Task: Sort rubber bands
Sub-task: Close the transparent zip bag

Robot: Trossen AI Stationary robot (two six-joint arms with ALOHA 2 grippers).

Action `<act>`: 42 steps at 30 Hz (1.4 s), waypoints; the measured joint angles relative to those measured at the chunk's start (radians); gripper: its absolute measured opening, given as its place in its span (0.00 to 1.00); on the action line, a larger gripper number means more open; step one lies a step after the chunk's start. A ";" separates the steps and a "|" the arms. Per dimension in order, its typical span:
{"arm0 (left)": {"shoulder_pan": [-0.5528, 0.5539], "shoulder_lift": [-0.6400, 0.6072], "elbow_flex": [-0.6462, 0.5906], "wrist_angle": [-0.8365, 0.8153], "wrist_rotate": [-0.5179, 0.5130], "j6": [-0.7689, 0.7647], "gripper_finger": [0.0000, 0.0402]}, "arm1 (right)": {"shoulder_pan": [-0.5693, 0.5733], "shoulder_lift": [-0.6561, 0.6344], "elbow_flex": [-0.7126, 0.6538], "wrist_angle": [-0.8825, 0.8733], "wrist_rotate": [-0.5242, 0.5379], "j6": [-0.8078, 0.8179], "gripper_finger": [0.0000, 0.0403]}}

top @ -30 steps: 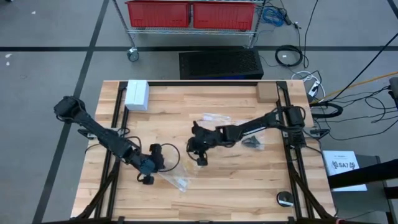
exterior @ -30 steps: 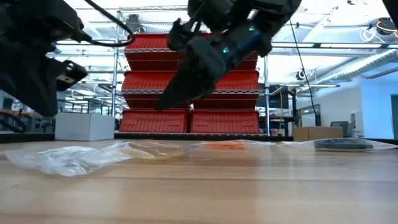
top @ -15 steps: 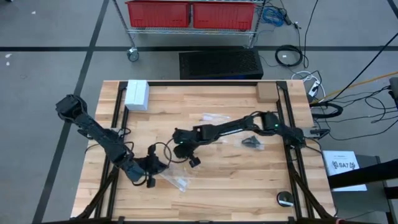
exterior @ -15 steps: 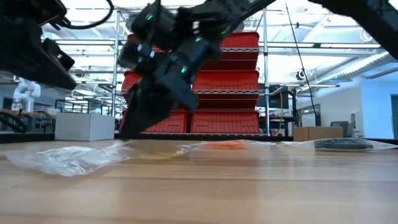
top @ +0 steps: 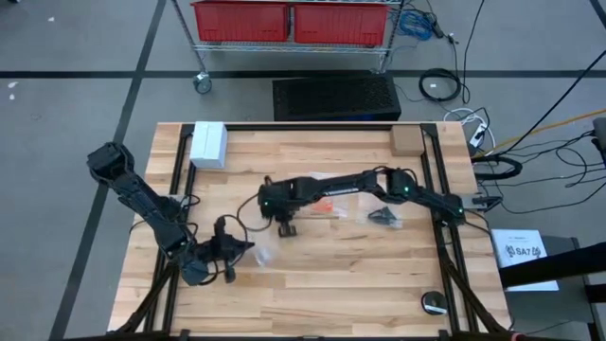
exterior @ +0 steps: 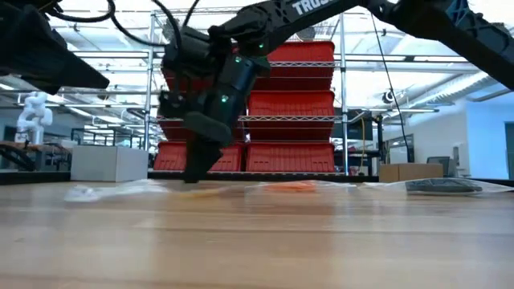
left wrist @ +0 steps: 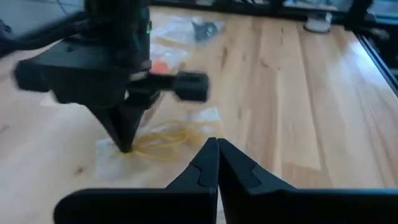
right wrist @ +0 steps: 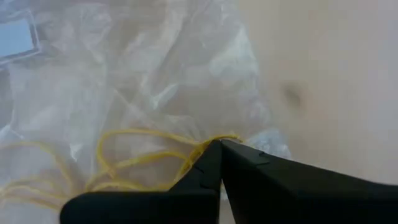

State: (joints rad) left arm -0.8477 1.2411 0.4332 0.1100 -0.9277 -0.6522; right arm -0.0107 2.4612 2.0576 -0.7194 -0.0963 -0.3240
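Wooden surface: light plank table [top: 360,275] fills the centre of the high view.
Yellow loops: thin yellow rubber bands [right wrist: 134,158] lie inside a crumpled clear plastic bag [right wrist: 143,68], lower centre-left of the table in the high view [top: 268,254].
Right gripper [top: 280,225]: reaches to the table's centre-left, fingers pressed together, tips at the bag where the yellow bands bunch; whether a band or the plastic is pinched cannot be told.
Left gripper [left wrist: 217,144]: lower left of the high view, fingers shut tight with nothing between them, pointing at the bag, just apart from it.
Orange loops: orange rubber bands [top: 325,206] sit mid-table beside the right arm.
Dark loops: black rubber bands in a second clear bag [top: 383,217], right of centre.
Other items: white box [top: 208,144], upper left of the table; brown cardboard box [top: 405,140], upper right.
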 joint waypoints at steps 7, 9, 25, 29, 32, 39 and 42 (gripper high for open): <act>-0.017 0.000 0.000 0.005 -0.111 -0.024 0.01 | -0.057 -0.013 -0.023 -0.144 0.070 0.446 0.00; -0.017 0.000 0.000 0.006 -0.125 -0.025 0.01 | -0.062 -0.014 -0.040 -0.151 0.070 0.534 0.00; -0.016 0.190 0.000 -0.072 -0.039 -0.330 0.01 | 0.064 -0.012 -0.066 -0.185 0.207 1.074 0.00; -0.018 0.285 0.000 -0.066 0.019 -0.415 0.01 | 0.121 -0.012 -0.068 -0.188 0.222 1.167 0.00; -0.019 0.340 0.001 -0.064 0.063 -0.459 0.01 | 0.164 -0.012 -0.068 -0.187 0.238 1.242 0.00; -0.019 0.404 0.003 -0.059 0.075 -0.495 0.01 | 0.253 -0.010 -0.070 -0.142 0.262 1.395 0.00; -0.017 0.405 0.003 -0.066 0.069 -0.494 0.01 | 0.295 -0.009 -0.071 -0.096 0.261 1.451 0.00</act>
State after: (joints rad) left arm -0.8650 1.6459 0.4358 0.0442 -0.8586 -1.1461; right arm 0.2843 2.4527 1.9869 -0.8153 0.1646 1.1274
